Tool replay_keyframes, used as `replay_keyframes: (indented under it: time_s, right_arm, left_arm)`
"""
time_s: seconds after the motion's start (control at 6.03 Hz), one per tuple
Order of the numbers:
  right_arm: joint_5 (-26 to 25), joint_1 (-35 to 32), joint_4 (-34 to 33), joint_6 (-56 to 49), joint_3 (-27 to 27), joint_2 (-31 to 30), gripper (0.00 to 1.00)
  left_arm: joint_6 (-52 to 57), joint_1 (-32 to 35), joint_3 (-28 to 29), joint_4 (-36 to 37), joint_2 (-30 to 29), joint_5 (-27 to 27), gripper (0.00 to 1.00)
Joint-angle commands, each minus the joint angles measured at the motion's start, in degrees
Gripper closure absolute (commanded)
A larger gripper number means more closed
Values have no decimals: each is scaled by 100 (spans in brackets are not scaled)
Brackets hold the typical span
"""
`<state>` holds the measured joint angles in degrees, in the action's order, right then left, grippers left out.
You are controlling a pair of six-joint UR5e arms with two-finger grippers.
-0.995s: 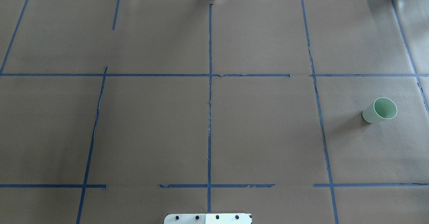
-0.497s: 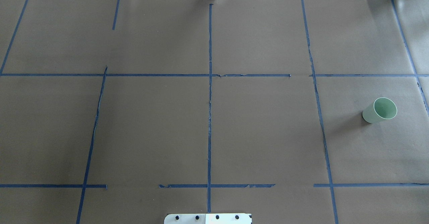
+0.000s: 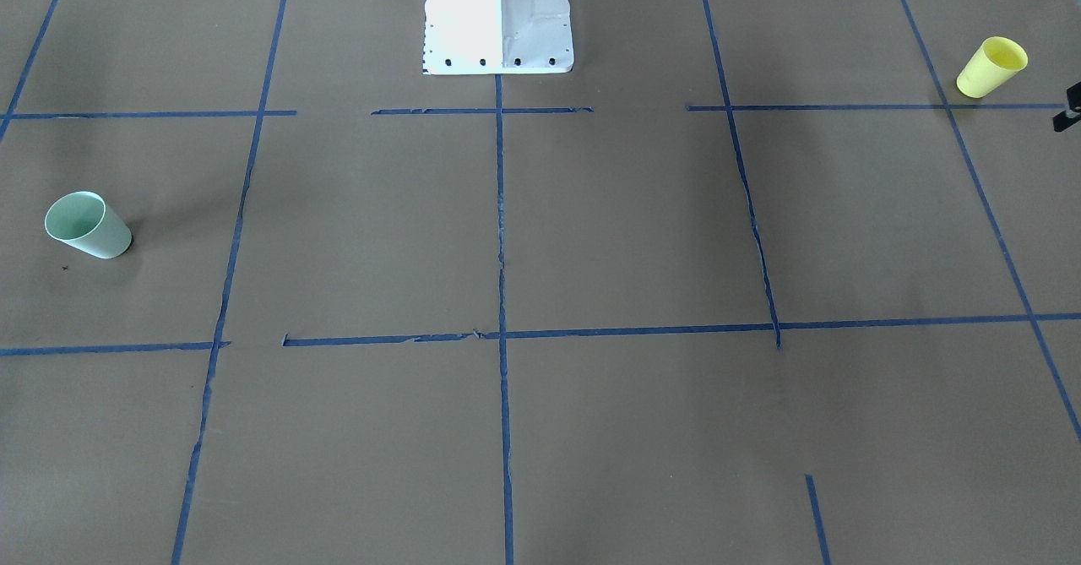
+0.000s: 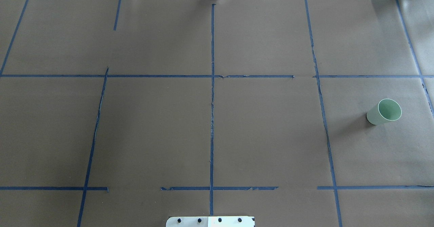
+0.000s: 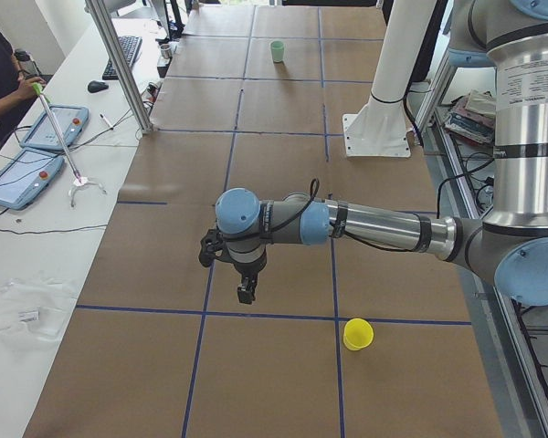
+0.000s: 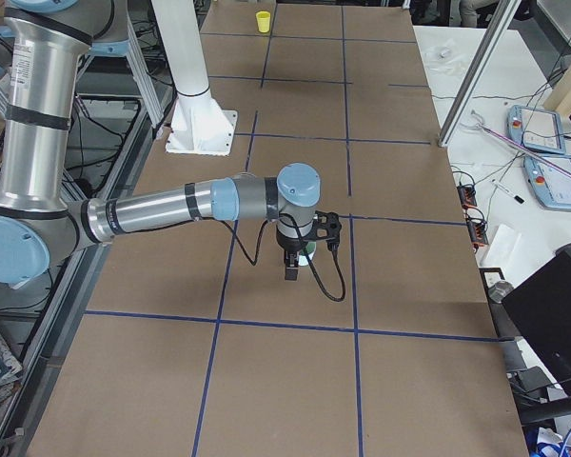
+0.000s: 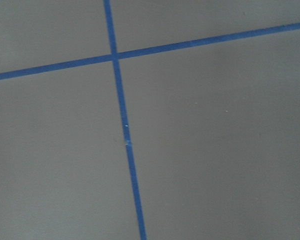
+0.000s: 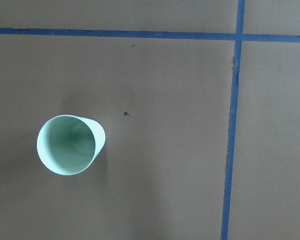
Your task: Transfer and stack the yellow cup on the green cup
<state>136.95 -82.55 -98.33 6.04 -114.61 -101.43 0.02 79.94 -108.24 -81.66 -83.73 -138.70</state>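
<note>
Well apart, the small bright yellow tapered plastic cup [image 3: 991, 67] and small pale mint-green tapered plastic cup [image 3: 87, 225] stand upright on the brown counter [image 4: 264, 135]; left pincer [image 5: 246, 290] hangs near the yellow, right pincer [image 6: 292, 269] above the green, their opening impossible to tell

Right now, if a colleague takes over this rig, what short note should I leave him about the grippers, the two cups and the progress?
Left gripper: hangs above the table, beside the yellow cup and apart from it, holding nothing. Whether its fingers are open, I cannot tell.
Right gripper: above the table beside the green cup, not holding it. Open or shut cannot be told.
Yellow cup: upright, at the robot's left end of the table.
Green cup: upright, empty, at the right end.
Done: nothing yet.
Left: grasp the yellow cup, bring it across, set it into the green cup.
</note>
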Motion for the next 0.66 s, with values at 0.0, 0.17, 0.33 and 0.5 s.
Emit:
replay_keyframes:
  time_s: [0.0,0.17,0.33,0.5]
  right_arm:
    - [25,11,7,-15,9,36,0]
    - [34,11,7,20,9,36,0]
    - [121,11,7,11,9,36,0]
    - [113,20,7,2,52,36,0]
  left_arm:
    - [-2003,-601,-145,-227,-2,218,0]
    - [-3007,-950,-206,-237,-2,508,0]
    - [-4052,-1267,-250,-263,-2,1190,0]
    - [-4915,-1435,-233,-359,50,1605,0]
